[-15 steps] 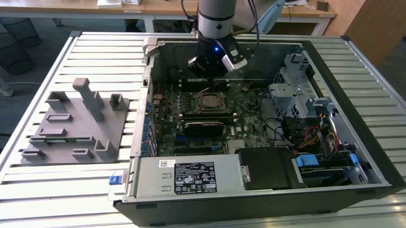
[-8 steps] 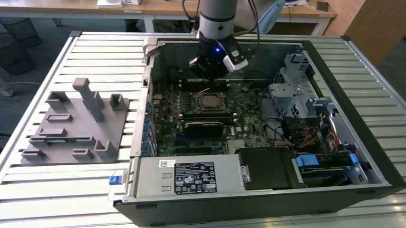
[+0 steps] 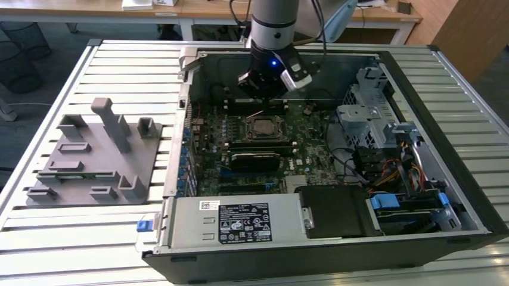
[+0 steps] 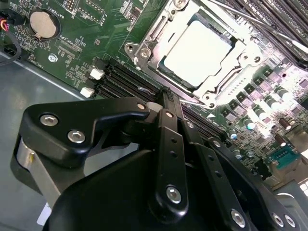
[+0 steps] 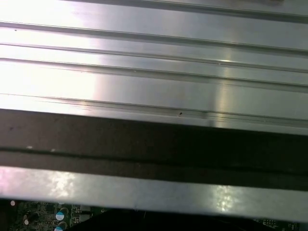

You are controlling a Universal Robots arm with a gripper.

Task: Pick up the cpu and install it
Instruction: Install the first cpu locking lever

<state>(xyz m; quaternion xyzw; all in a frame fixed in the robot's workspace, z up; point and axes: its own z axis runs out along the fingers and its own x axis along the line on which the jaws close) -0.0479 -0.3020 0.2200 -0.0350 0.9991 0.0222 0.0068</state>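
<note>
The cpu is a flat square chip with a pale silver top. It lies in the metal socket frame on the green motherboard inside the open computer case. In the exterior view the cpu sits near the board's middle, with a thin metal lever angled up beside it. My gripper hangs just behind the socket, toward the case's back wall. In the second wrist view my gripper has its black fingers drawn together, with nothing seen between them, a short way off the socket's edge.
A grey fixture block stands on the slatted table at the exterior view's left. Inside the case are a black rectangular block, the power supply, a drive cage with cables, and memory slots beside the socket.
</note>
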